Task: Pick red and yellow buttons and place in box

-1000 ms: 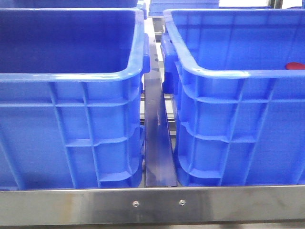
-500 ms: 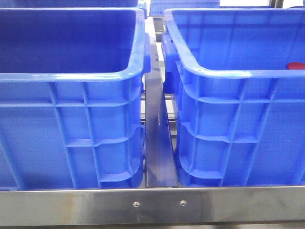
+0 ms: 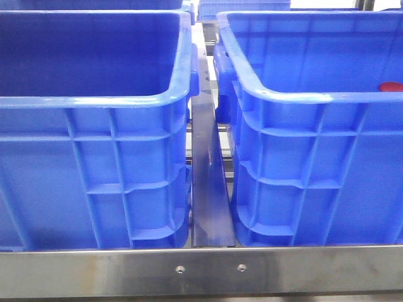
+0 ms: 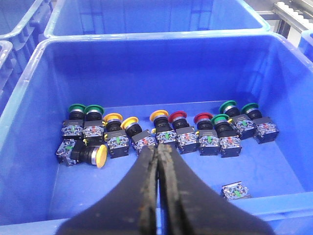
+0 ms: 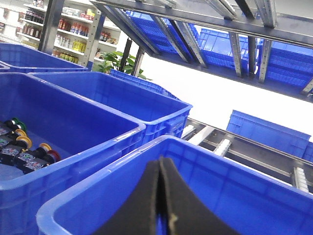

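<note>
In the left wrist view, a blue crate (image 4: 29,88) holds a row of push-buttons on its floor. Two red buttons (image 4: 177,117) stand near the middle and several yellow buttons (image 4: 112,118) to one side, one of which lies tipped over (image 4: 101,155). My left gripper (image 4: 159,149) is shut and empty, above the crate's near side and just short of the row. My right gripper (image 5: 160,161) is shut and empty over another blue box (image 5: 98,188), whose floor is hidden. The button crate (image 5: 73,147) stands beside it. Neither gripper shows in the front view.
Green buttons (image 4: 78,108) stand at both ends of the row, and a loose contact block (image 4: 236,191) lies apart. The front view shows two tall blue crates (image 3: 94,100) (image 3: 315,94) behind a steel rail (image 3: 201,270), with a red cap (image 3: 390,87) at the right edge. Shelving and more crates (image 5: 269,132) lie beyond.
</note>
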Action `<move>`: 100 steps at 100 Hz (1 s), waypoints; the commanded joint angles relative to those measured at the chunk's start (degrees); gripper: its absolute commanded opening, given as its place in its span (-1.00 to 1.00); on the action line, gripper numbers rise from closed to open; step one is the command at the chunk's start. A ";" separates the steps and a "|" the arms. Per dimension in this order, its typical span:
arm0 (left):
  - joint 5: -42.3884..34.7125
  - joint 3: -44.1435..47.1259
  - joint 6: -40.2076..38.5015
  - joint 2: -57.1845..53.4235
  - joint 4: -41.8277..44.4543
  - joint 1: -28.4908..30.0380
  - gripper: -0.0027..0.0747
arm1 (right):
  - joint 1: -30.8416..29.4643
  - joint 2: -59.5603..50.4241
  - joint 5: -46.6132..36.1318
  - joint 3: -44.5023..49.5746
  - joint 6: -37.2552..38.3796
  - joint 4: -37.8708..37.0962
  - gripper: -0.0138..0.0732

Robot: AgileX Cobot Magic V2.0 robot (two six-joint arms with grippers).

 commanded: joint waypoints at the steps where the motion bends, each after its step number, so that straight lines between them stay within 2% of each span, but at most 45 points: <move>1: -3.98 -1.56 -0.50 0.62 -0.82 0.06 -0.98 | 0.20 0.61 0.49 -1.48 0.14 4.57 -0.84; 28: -6.00 0.06 -0.50 0.62 -0.56 0.06 -0.98 | 0.20 0.61 0.49 -1.48 0.14 4.57 -0.84; 45: -21.22 6.73 -0.50 0.32 2.49 0.42 -0.98 | 0.20 0.61 0.49 -1.48 0.14 4.57 -0.84; 71: -37.89 22.45 -0.50 -4.51 3.12 2.34 -0.98 | 0.20 0.61 0.49 -1.48 0.14 4.57 -0.84; 88: -40.21 31.82 -3.91 -12.11 1.40 2.34 -0.98 | 0.20 0.61 0.49 -1.48 0.14 4.57 -0.84; 92: -34.31 31.42 -4.18 -13.95 1.40 2.34 -0.98 | 0.20 0.61 0.42 -1.48 0.14 4.57 -0.84; 100: -34.51 31.54 -4.60 -13.29 1.88 2.43 -0.98 | 0.20 0.70 0.71 -1.48 0.14 4.57 -0.84</move>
